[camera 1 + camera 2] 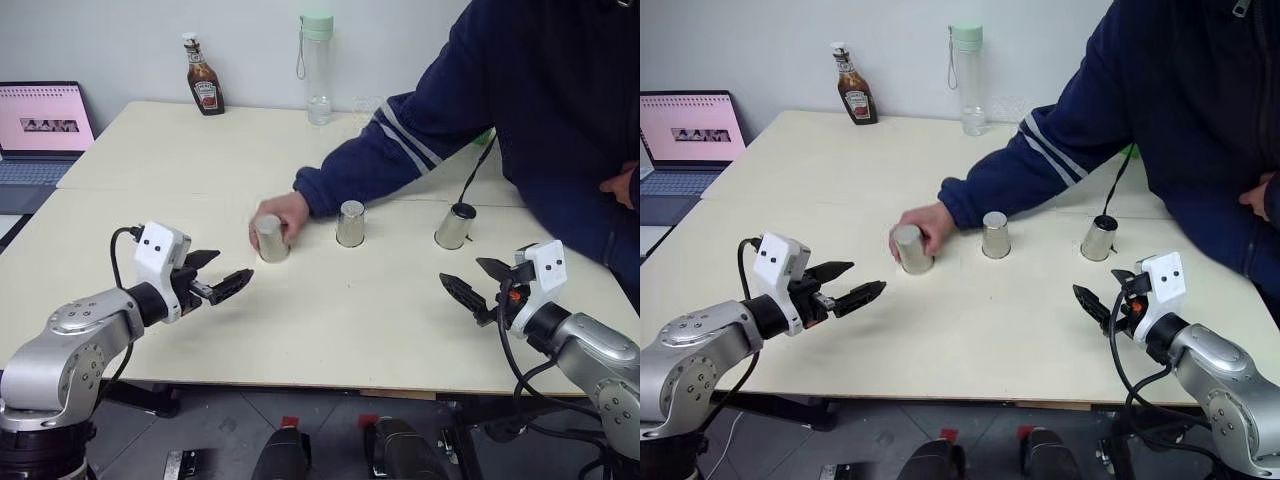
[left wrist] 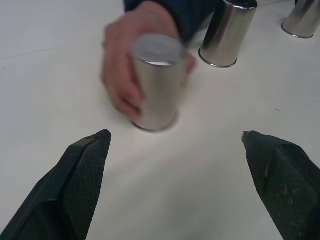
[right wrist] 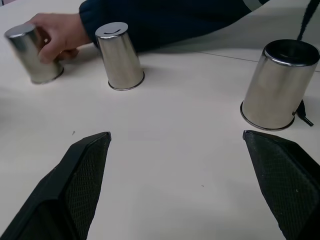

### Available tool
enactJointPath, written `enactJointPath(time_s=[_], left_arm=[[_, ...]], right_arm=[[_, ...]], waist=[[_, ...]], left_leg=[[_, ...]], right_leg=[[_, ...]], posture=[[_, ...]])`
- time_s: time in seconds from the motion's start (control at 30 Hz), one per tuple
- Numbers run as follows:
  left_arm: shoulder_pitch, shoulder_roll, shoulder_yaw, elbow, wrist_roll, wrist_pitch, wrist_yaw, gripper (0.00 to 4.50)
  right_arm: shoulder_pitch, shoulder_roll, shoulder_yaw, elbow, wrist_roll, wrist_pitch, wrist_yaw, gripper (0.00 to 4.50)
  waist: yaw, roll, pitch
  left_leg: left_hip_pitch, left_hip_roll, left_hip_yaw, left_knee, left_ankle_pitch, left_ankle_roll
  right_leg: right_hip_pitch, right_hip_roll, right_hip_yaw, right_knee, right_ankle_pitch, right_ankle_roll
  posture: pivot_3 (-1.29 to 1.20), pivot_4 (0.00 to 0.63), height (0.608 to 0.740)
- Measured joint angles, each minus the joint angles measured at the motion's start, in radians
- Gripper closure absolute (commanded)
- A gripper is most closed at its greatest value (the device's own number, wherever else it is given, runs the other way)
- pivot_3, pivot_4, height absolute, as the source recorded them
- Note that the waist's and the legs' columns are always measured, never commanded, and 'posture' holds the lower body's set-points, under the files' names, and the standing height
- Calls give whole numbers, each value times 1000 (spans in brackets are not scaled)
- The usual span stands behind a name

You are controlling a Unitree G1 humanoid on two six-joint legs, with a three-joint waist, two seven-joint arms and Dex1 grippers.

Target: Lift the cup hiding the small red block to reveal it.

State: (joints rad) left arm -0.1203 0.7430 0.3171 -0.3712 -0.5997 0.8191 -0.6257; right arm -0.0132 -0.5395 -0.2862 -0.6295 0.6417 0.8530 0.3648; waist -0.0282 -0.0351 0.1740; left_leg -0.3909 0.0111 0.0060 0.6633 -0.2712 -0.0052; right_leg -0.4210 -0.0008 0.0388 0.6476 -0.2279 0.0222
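Three shiny steel cups stand upside down in a row on the cream table (image 1: 330,320). A person's hand (image 1: 287,215) grips the left cup (image 1: 271,240). The middle cup (image 1: 350,224) and the right cup (image 1: 455,227) stand free. The small red block is hidden. My left gripper (image 1: 216,275) hovers open above the table, short of the left cup (image 2: 156,85), nothing between its fingers. My right gripper (image 1: 472,283) hovers open near the table's front right, short of the right cup (image 3: 277,86).
The person in a dark blue sleeve (image 1: 400,150) leans in from the right. At the back stand a ketchup bottle (image 1: 204,78) and a tall clear bottle (image 1: 318,68). A laptop (image 1: 42,120) sits far left. A black cable (image 1: 478,170) runs behind the right cup.
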Motion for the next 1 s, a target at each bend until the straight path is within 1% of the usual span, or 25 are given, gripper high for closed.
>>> enactJointPath(time_s=[1.0], left_arm=[[-17,0,-8,24,10,-13,2,39]], right_arm=[[-18,0,5,1,7,0,-18,0]], waist=[[0,0,0]], left_leg=[[0,0,0,0,0,0]], right_leg=[[0,0,0,0,0,0]], posture=[[0,150,740]])
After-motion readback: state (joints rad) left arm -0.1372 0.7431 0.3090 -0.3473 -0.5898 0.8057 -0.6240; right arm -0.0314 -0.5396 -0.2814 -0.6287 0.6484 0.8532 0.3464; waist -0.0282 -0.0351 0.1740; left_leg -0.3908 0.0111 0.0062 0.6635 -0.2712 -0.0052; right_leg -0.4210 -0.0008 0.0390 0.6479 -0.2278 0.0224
